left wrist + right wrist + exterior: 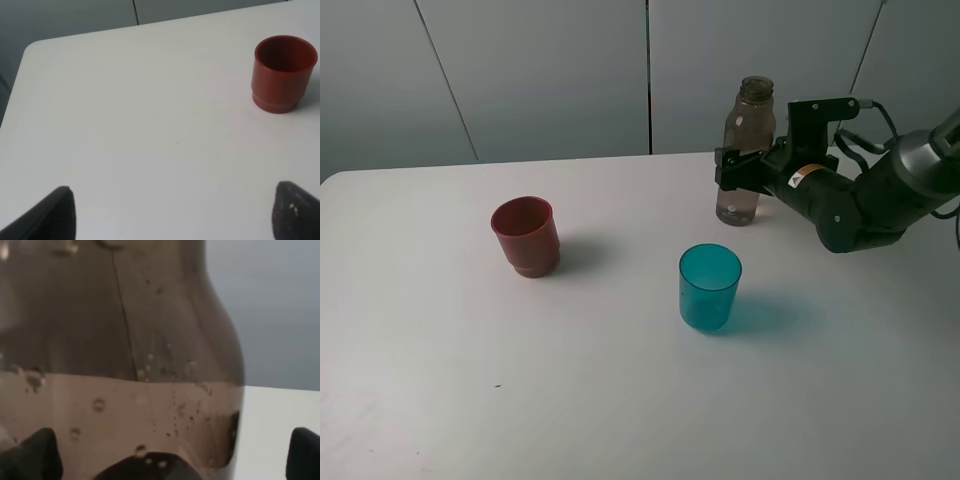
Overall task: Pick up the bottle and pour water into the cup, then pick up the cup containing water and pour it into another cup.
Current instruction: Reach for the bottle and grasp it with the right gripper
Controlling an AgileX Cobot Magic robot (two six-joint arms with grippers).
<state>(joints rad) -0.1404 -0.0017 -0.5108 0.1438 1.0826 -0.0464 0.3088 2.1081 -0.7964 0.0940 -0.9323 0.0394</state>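
- From the high camera I see the bottle (pixel 748 150) standing upright on the white table (pixel 620 400), towards the far right – no cap on its threaded neck.
- My right gripper (pixel 738 172) reaches in from the right at about the bottle's lower half, one jaw on either side of it.
- In the right wrist view the bottle (pixel 120 365) fills nearly the whole picture. The table's back edge shows through it part-way up, with small bubbles on the wall.
- The right gripper (pixel 167 455) has its jaws apart. There is a clear strip of table between the bottle's side and one jaw, so it straddles the bottle and is not clamped on it.
- The teal cup (pixel 709 287) stands upright nearer to me than the bottle, a little left of it and apart from it.
- The red cup (pixel 525 235) stands upright well to the left, apart from both.
- On the left wrist view the left gripper (pixel 175 214) hangs over bare table with its jaws wide apart and nothing between them – the red cup (pixel 284 72) sits ahead of it, off to one side.
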